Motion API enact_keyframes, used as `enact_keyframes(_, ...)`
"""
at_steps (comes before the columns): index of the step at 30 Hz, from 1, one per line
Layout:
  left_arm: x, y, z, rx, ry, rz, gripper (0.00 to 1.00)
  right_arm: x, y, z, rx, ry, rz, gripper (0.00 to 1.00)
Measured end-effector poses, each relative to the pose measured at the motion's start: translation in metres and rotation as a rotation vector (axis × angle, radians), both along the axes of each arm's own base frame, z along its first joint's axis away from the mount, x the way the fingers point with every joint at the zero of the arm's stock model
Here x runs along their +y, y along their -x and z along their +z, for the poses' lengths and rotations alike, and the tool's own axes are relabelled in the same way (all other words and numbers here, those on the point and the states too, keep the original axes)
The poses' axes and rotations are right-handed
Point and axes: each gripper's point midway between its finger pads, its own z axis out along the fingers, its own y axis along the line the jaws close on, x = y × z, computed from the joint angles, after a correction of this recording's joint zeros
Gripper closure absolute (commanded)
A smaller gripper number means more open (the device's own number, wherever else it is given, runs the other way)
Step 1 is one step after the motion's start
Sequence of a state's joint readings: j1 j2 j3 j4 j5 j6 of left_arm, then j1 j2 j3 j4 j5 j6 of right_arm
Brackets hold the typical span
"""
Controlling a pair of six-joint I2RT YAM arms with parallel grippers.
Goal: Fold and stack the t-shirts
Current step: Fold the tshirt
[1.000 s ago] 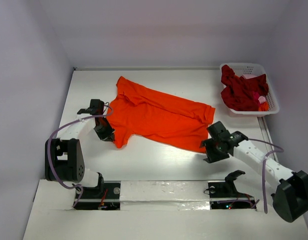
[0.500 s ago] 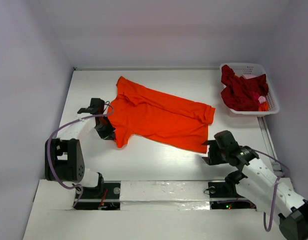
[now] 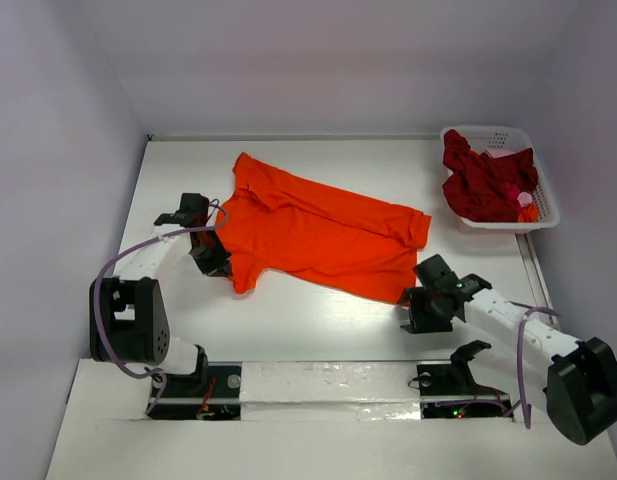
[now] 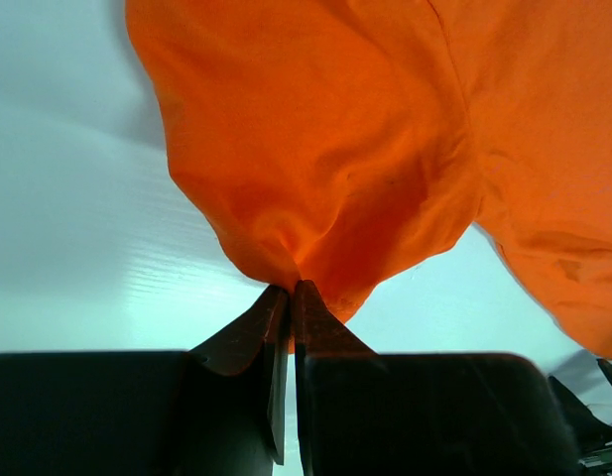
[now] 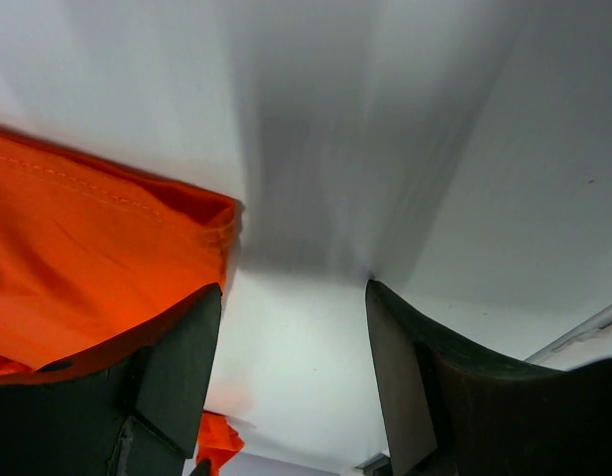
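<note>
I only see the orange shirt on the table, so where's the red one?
In the top view, the red shirt is bunched up in the basket at the far right corner of the table, to the right of the orange shirt.

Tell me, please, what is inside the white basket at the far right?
The basket holds a crumpled dark red shirt, with small pink and orange pieces at its right side. Whatever lies beneath the shirt is covered.

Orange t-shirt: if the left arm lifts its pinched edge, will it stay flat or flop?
Probably flops: the orange t-shirt puckers into soft folds where the left fingers pinch it. Likely light, and the rest would drag, since it lies limp and creased on the table.
</note>
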State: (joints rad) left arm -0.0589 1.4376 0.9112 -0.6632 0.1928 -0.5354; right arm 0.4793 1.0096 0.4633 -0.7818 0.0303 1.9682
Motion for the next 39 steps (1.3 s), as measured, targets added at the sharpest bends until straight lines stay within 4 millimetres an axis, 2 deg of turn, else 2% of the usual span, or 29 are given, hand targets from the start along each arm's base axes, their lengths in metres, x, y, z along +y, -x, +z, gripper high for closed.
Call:
enact_keyframes(13, -0.003, 0.000, 0.001, 0.001, 0.016, -0.004, 1.00, 0.006, -0.025, 0.011, -0.051, 0.010, -0.008, 0.35)
enact_keyframes(21, -0.003, 0.001, 0.001, -0.001, 0.017, -0.004, 1.00, 0.006, -0.026, 0.002, -0.021, 0.031, -0.010, 0.35)
enact_keyframes(39, -0.003, 0.000, 0.007, -0.025, 0.018, -0.005, 1.00, 0.004, -0.025, 0.001, -0.024, 0.035, -0.014, 0.37)
